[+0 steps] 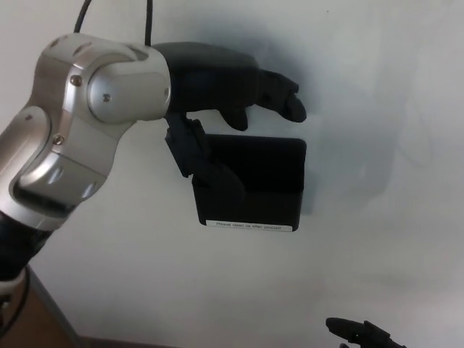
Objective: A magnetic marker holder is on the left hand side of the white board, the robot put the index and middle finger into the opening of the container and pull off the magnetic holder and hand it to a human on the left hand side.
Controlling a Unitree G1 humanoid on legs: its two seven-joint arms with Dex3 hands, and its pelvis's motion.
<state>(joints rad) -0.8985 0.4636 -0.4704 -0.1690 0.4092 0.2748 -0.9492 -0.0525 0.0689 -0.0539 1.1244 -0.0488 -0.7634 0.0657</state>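
Centrally placed: black rectangular magnetic marker holder [261, 185], flat against the white glossy whiteboard [377, 145], upright, open side at the top. Bears a thin white label strip [249, 226] with small print along the lower front edge; print too small to read. Casts a soft grey shadow on the board to its right.

Just above the holder's upper edge: left hand [232, 90], black, thick-fingered, reaching across from picture left. Fingers [283, 98] stretched out to the right over the opening, spread apart and curled on nothing; one shorter finger bent down toward the rim, close to it, contact not clear. Thumb [206, 170] hanging lower, lying across the holder's left front face, overlapping it. Nothing gripped; holder not pinched between thumb and fingers as far as visible.

Behind the hand: bulky silver metal wrist and forearm housing [80, 138] with round joint cap and small screws, filling the upper left. Thin black cable [148, 22] rising from the wrist out of the top edge.

Further out, at the bottom right edge: right hand [359, 333], only black fingertips showing, well apart from the holder; open or closed impossible to tell. Bottom left corner: strip of brown surface [40, 322] below the board.
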